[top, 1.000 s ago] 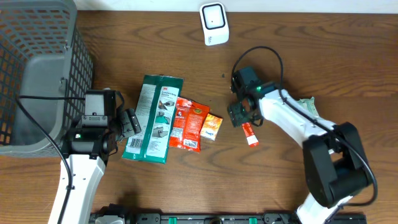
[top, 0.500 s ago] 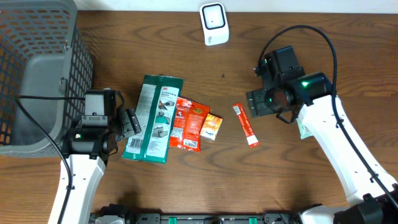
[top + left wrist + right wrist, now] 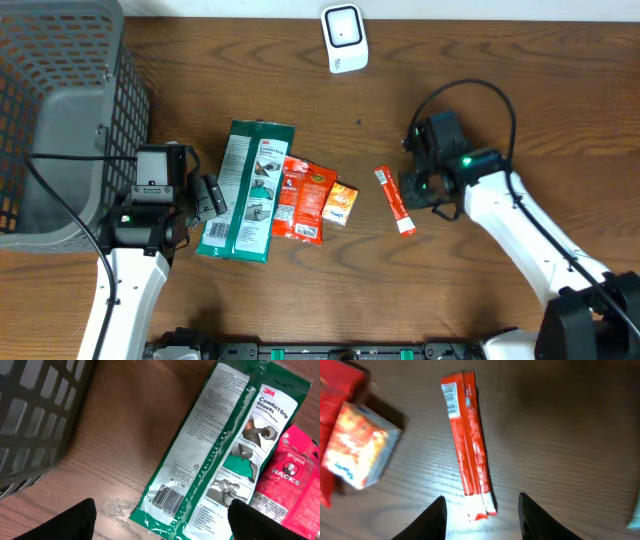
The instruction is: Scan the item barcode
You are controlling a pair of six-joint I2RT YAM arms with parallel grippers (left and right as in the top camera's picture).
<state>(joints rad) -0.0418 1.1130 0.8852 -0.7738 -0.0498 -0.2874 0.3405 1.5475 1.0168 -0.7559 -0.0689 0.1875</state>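
A thin red stick packet (image 3: 393, 201) lies flat on the wooden table, its barcode (image 3: 450, 397) at the far end facing up. My right gripper (image 3: 415, 190) hovers just right of it. In the right wrist view the right gripper (image 3: 482, 520) is open, with the near end of the stick packet (image 3: 470, 435) lying between the fingertips (image 3: 427, 520) and touching neither. A white scanner (image 3: 344, 38) stands at the back edge. My left gripper (image 3: 210, 195) is wide open and empty beside a green 3M glove pack (image 3: 225, 455).
A grey mesh basket (image 3: 60, 110) fills the far left. Next to the green glove pack (image 3: 245, 190) lie a red Hacks packet (image 3: 287, 195) and a small orange box (image 3: 340, 203). That orange box (image 3: 357, 445) sits left of the stick.
The right arm swung up and right off the stick packet, then came back down-left beside it, and its jaws narrowed. The stick packet and the left arm stayed put.
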